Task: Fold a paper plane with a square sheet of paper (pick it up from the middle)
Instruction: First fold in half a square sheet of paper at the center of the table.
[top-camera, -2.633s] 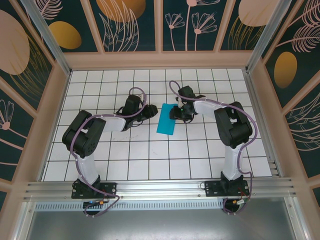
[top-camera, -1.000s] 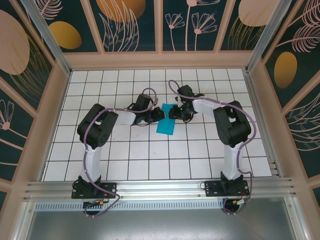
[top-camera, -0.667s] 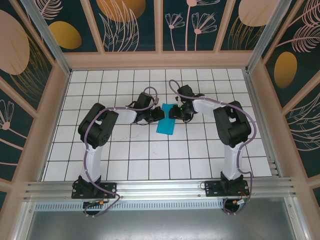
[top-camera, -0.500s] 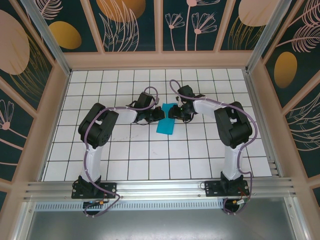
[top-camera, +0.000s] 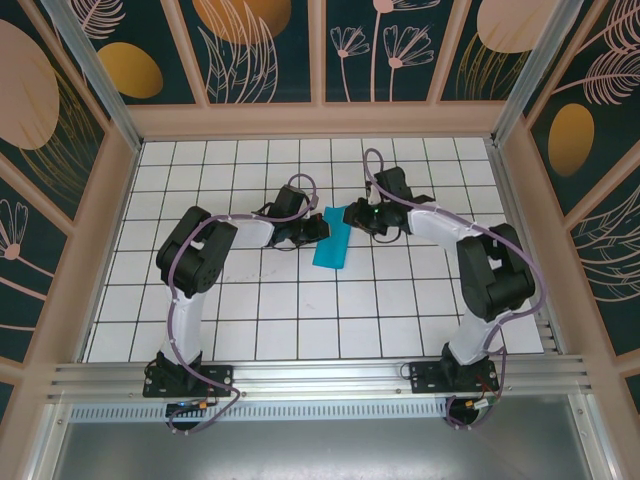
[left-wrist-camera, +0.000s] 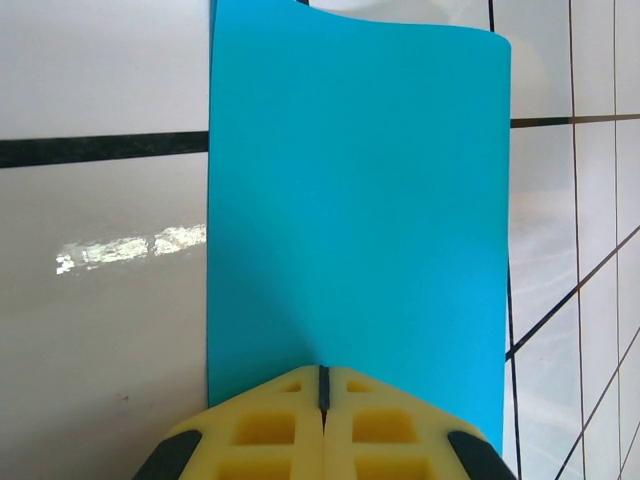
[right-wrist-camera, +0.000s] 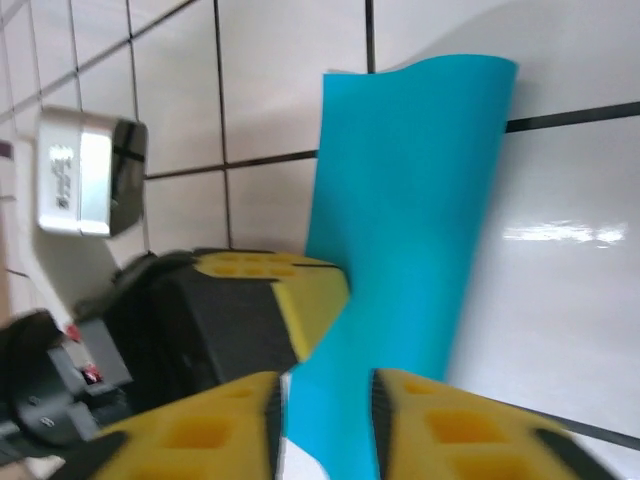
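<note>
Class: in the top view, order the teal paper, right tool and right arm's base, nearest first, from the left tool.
1. teal paper, touching the left tool.
2. right tool, just across the paper.
3. right arm's base, near edge, right side.

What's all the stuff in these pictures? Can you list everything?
folded paper: one, teal-blue, middle of the table, between the two grippers
table: one, white tiles with black lines, under everything
walls: three sides, dark teal with pink and gold plants, around the table
rail: one, silver, near edge
left arm, right arm: two, black and white, bolted to the rail
left gripper: one, yellow pads, shut, at the paper's left edge
right gripper: one, yellow pads, open, at the paper's far end
</note>
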